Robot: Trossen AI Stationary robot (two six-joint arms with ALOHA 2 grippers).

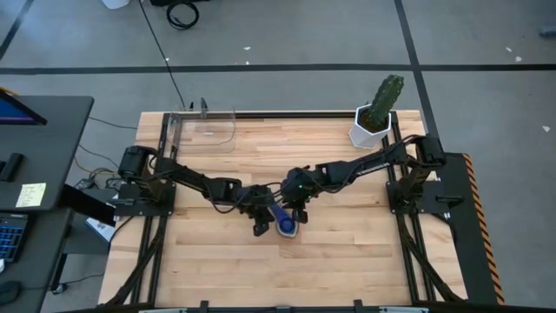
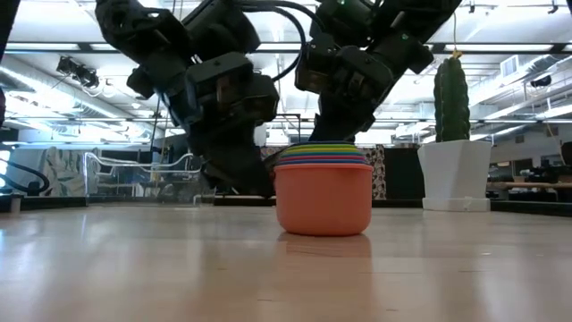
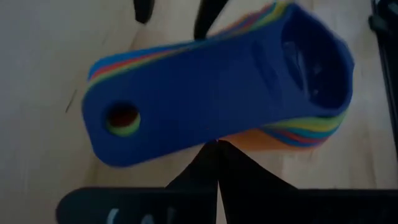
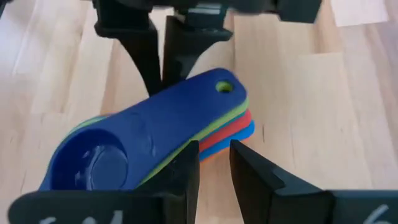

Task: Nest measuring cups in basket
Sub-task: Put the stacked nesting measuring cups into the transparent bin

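The measuring cups (image 1: 285, 226) stand nested in one stack on the table's middle, orange outermost (image 2: 323, 197) and dark blue on top (image 3: 311, 62). Their flat handles lie fanned one over another (image 4: 186, 118). My left gripper (image 3: 217, 144) is shut, and its tips are at one long edge of the handles. My right gripper (image 4: 214, 168) stands open at the opposite edge, with its fingertips beside the red and blue handles. The clear basket (image 1: 208, 129) sits at the table's far left corner, away from both grippers. My left gripper's shut fingertips (image 3: 219, 155) meet the long side edge of the stacked handles (image 3: 214, 135), close to where they join the cups. They slant down onto it from the table's left. The stack rests upright on the table. Whether my right gripper's fingers (image 4: 183, 171) touch the handles, I cannot tell.
A white hexagonal pot with a green cactus (image 1: 375, 120) stands at the far right corner. Bare wood lies between the stack and the near edge (image 1: 287, 278). The two arms meet over the table's middle.
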